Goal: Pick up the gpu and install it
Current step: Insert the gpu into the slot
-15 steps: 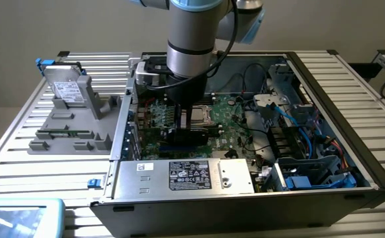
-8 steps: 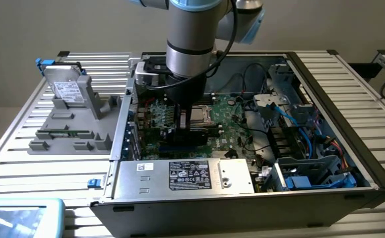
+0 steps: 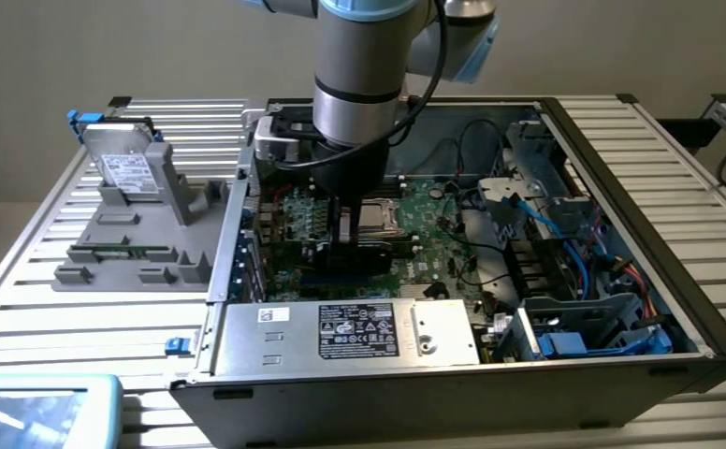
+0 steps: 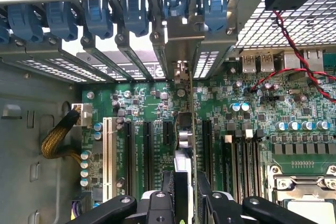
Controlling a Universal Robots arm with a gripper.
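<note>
The gpu (image 4: 184, 136) shows edge-on in the wrist view, standing upright over the green motherboard (image 4: 262, 108) between two black expansion slots (image 4: 144, 150). Its silver end bracket (image 4: 181, 51) reaches the rear slot openings of the case. My gripper (image 4: 185, 198) is shut on the card, with the black fingers (image 4: 170, 190) on either face. In the exterior view the gripper (image 3: 348, 251) reaches down inside the open computer case (image 3: 613, 187), low over the motherboard (image 3: 432, 234). Whether the card's edge sits in a slot cannot be told.
A row of blue retention clips (image 4: 100, 14) lines the rear wall. Red and black wires (image 4: 286, 51) cross the board. The power supply (image 3: 351, 332) lies at the case front, and blue cables (image 3: 563, 224) to the exterior view's right. A grey fixture (image 3: 138, 234) outside holds a labelled drive (image 3: 126, 168).
</note>
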